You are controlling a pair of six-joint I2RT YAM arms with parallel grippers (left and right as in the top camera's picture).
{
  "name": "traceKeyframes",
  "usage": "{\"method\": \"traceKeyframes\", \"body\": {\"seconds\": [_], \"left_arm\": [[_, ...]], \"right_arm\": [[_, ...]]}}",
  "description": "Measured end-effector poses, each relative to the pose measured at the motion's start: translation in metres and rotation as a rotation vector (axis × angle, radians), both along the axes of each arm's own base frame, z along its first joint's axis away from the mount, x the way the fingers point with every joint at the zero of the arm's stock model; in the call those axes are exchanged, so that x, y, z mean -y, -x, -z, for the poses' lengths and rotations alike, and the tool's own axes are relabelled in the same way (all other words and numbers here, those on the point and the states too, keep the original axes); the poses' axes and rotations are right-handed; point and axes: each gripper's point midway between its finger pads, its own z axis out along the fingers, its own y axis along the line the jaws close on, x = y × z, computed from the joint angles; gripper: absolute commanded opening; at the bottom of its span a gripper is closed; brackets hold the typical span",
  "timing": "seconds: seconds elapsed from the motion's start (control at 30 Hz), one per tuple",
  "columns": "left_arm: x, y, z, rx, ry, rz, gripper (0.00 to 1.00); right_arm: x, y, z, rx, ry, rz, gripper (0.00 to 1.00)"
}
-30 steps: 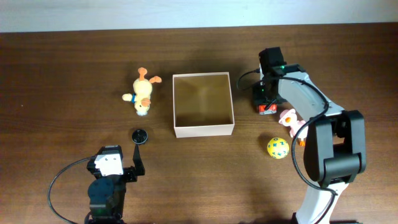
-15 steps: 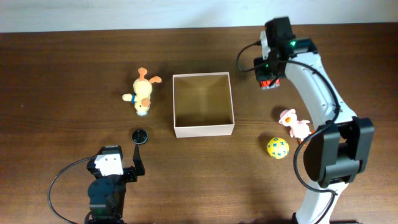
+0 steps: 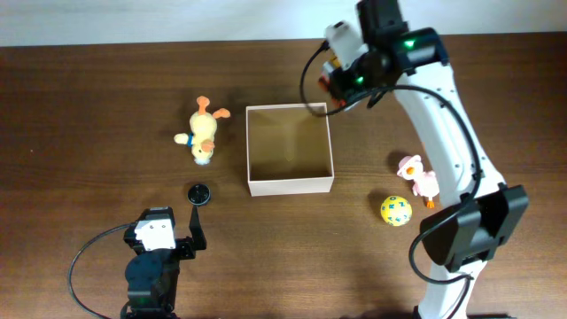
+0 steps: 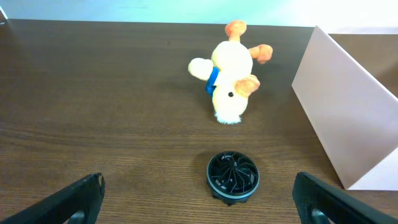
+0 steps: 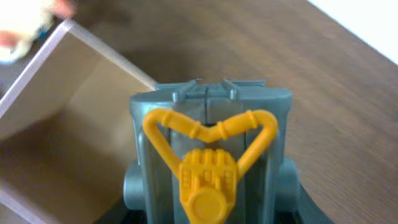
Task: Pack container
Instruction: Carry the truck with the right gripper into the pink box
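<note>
The container (image 3: 289,182) is a square white box with a tan inside and nothing in it, at mid-table. Its wall shows in the left wrist view (image 4: 348,118) and its inside in the right wrist view (image 5: 56,124). My right gripper (image 3: 344,78) is shut on a grey toy with a yellow heart-shaped part (image 5: 208,168). It holds the toy above the box's far right corner. My left gripper (image 3: 166,223) is open and empty near the front edge. A black disc (image 4: 232,177) lies between and ahead of its fingers.
A yellow duck plush (image 3: 204,133) lies left of the box, and it also shows in the left wrist view (image 4: 230,71). The black disc (image 3: 199,193) is in front of it. A pink plush (image 3: 418,177) and a yellow ball (image 3: 395,210) lie right of the box.
My right gripper has lifted the toy from the table right of the box and carried it back and left to the box's far right corner. The left arm has not moved.
</note>
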Motion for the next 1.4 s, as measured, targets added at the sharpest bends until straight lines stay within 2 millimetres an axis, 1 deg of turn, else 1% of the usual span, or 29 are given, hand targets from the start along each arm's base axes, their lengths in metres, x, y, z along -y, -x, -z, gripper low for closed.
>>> {"method": "traceKeyframes", "body": {"seconds": [0.17,0.33,0.53,0.73,0.87,1.07,1.13,1.23,1.27,1.4], "left_arm": [[0.000,0.000,0.000,0.000,0.000,0.000,0.99],[0.000,0.000,0.000,0.000,0.000,0.000,0.99],[0.000,0.000,0.000,0.000,0.000,0.000,0.99],[0.000,0.000,0.000,0.000,0.000,0.000,0.99],[0.000,0.000,0.000,0.000,0.000,0.000,0.99],[0.000,0.000,0.000,0.000,0.000,0.000,0.99],[0.000,0.000,0.000,0.000,0.000,0.000,0.99],[0.000,0.000,0.000,0.000,0.000,0.000,0.99],[0.000,0.000,0.000,0.000,0.000,0.000,0.99],[0.000,0.000,0.000,0.000,0.000,0.000,0.99]], "right_arm": [[-0.030,0.014,0.001,0.026,0.046,-0.184,0.19],[-0.048,0.023,0.001,0.069,0.092,-0.350,0.20],[-0.052,0.025,0.001,0.104,0.130,-0.461,0.20],[-0.058,0.028,0.003,0.111,0.119,-0.539,0.20],[-0.059,0.030,0.017,0.077,0.127,-0.576,0.20],[-0.062,0.025,0.053,0.006,0.137,-0.601,0.20],[-0.062,0.025,0.058,-0.006,0.136,-0.603,0.20],[-0.063,0.024,0.061,-0.009,0.137,-0.608,0.21],[-0.063,0.024,0.062,-0.009,0.135,-0.615,0.24],[-0.065,0.024,0.070,-0.020,0.132,-0.639,0.25]]}}
